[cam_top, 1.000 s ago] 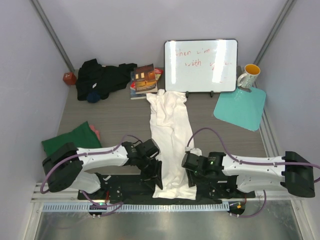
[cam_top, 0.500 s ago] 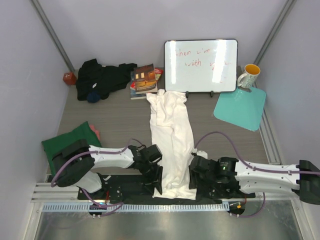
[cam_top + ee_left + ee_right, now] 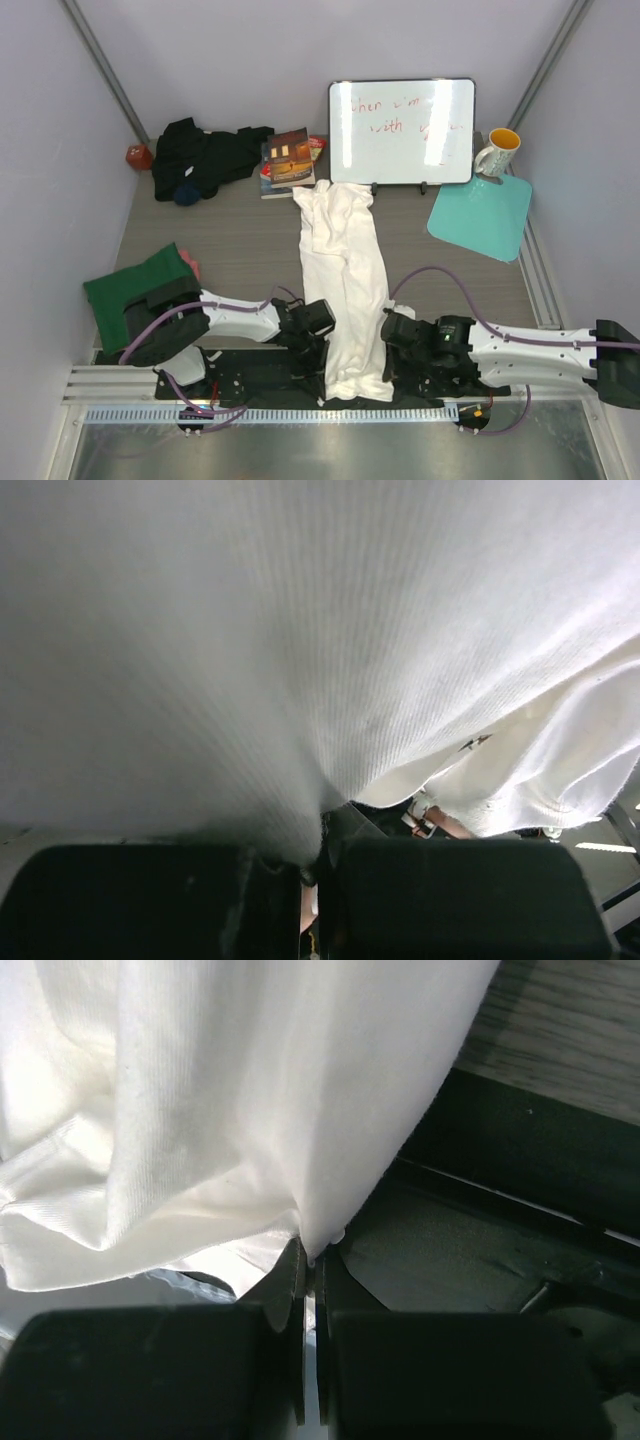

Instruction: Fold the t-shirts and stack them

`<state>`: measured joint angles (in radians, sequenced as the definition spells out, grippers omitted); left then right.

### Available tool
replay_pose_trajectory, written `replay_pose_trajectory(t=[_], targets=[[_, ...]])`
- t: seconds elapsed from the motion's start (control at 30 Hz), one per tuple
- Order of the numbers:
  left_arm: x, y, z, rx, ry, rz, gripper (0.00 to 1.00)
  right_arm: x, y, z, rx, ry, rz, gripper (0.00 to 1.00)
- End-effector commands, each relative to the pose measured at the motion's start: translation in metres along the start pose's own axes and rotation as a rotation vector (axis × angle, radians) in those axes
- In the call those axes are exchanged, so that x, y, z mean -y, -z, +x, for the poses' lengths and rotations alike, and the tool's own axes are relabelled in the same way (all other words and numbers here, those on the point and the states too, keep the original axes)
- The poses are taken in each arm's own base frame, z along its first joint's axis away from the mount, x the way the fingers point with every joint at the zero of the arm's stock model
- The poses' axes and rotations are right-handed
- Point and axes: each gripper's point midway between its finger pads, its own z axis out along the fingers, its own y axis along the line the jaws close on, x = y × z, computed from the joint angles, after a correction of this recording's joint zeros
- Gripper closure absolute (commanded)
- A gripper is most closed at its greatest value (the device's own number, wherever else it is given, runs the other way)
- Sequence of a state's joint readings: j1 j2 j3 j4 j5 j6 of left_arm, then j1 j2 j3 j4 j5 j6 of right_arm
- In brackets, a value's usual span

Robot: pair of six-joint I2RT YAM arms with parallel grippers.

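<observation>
— Anything readable?
— Red handwriting on the whiteboard [image 3: 402,130], far side, right of centre: "when i'm" above "with". Glare hides the rest.
— The book [image 3: 289,158] cover?
— Too small to read.

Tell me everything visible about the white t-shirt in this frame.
The white t-shirt is soft, finely ribbed cloth, folded lengthwise into a long narrow strip, wrinkled at its far end near the whiteboard. It lies on the table, its near end over the black base plate. The left gripper and right gripper pinch its near edges shut.

White t-shirt [image 3: 345,280], teal mat [image 3: 482,215]
</observation>
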<state>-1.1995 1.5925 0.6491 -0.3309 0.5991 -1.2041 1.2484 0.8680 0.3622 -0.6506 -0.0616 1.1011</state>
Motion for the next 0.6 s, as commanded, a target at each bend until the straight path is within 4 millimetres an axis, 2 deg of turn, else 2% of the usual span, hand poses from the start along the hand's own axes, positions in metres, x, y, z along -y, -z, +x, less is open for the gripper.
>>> replay_pose_trajectory(t=[0.0,0.3,0.37,0.5,0.53,0.57], targets=[[0.000,-0.006,0.008,-0.019,0.005,-0.012,1.00,-0.003,0.018,0.002,-0.031,0.027,0.040,0.99],[-0.010,0.001,0.009,0.011,0.009,-0.052,1.00,0.005,0.038,-0.003,0.000,0.030,0.096,0.99],[-0.005,0.005,0.008,0.025,-0.010,-0.048,1.00,0.006,0.042,-0.005,0.012,0.026,0.099,0.99],[0.000,0.025,0.004,0.086,-0.037,-0.093,1.00,-0.001,0.061,-0.022,0.108,0.024,0.087,0.99],[0.011,0.034,-0.003,0.133,-0.070,-0.082,1.00,-0.004,0.066,-0.026,0.128,0.021,0.075,0.99],[0.007,0.041,-0.002,0.141,-0.060,-0.109,1.00,-0.010,0.073,-0.030,0.147,0.021,0.057,0.99]])
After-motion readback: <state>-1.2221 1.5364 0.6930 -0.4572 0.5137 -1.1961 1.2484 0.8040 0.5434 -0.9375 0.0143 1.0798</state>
